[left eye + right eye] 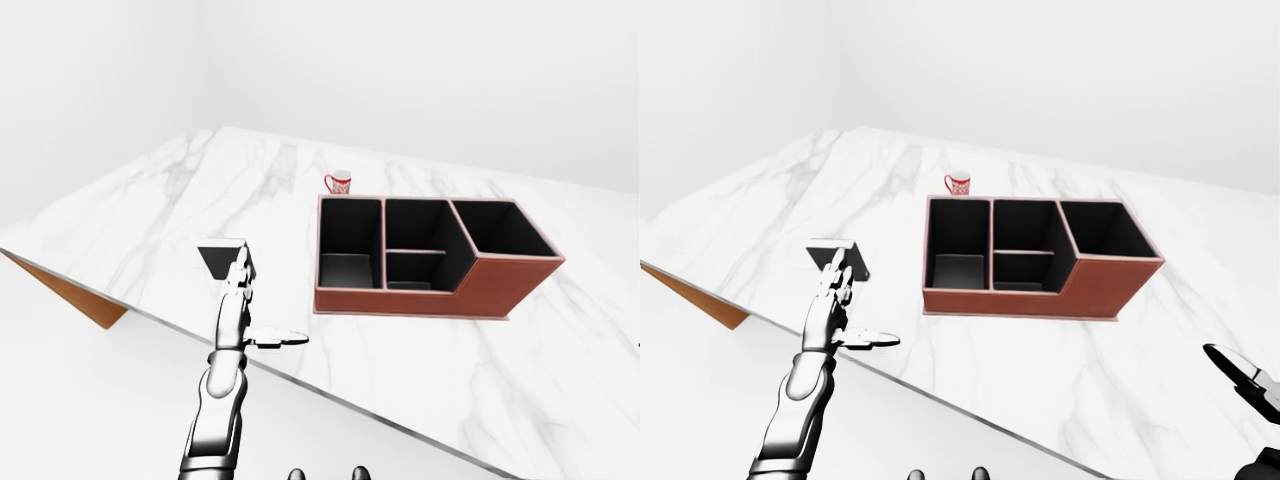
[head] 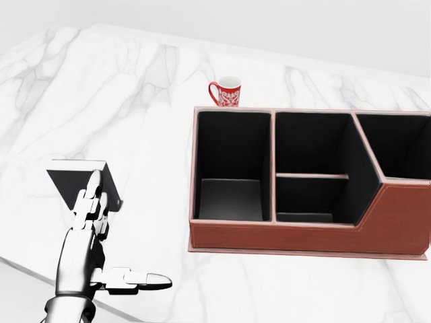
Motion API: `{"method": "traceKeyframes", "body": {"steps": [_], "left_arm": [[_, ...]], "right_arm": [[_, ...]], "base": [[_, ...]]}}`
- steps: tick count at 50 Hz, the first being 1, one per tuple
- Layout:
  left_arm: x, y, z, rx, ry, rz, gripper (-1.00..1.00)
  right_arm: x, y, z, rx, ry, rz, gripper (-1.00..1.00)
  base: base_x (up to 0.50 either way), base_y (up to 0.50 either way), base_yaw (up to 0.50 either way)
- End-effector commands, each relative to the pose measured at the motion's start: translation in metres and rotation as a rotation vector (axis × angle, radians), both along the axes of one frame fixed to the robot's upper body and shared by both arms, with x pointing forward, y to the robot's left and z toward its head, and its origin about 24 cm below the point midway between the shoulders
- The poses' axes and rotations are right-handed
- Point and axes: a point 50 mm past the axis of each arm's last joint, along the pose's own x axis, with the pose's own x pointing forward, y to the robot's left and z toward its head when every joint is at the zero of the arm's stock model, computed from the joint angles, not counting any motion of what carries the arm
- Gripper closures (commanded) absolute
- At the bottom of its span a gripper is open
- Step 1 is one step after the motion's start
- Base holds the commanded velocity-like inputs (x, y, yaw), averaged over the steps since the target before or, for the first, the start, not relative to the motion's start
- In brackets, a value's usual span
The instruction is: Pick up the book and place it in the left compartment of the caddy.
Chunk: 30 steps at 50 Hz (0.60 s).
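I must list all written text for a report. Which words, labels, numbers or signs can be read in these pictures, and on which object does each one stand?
Mug: a white pattern runs round its red band, too small and blurred to read as letters.
Book: plain dark cover, no title shows.
Caddy: plain brown walls, no label or brand.
Marble table: only veins, no marks.
So no text here can be read.

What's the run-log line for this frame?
phase: reach | left hand: open, overlapping book in view, contact unclear | book: on table | caddy: left compartment empty | right hand: idle at edge
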Motion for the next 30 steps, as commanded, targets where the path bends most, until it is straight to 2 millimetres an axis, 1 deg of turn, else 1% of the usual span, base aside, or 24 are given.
{"method": "traceKeyframes", "body": {"steps": [1,5,20,30], "left_arm": [[-0.0015,-0.0006,0.0028,0.003,-0.012,-0.001,-1.0],[-0.0002,0.0003,-0.0009,0.003,0.004,0.0,-1.0],[-0.0006,-0.0002,0.0004,0.003,-0.002,-0.002,-1.0],[-0.0002,-0.0003,0.0,0.003,0.0,-0.001,-1.0]], "right_arm": [[-0.0007,0.0003,0.0012,-0.003,-0.003,-0.004,-1.0],[-0.0005,0.0006,0.0014,-0.005,-0.002,-0.003,-1.0],[0.0001,0.0003,-0.0001,0.0,0.001,-0.002,-1.0],[-0.0017,0.0009,0.0027,-0.007,-0.008,-0.006,-1.0]], "base": [[0.26,0.1,0.0],[0.25,0.1,0.0],[0.21,0.09,0.0],[0.19,0.08,0.0]]}}
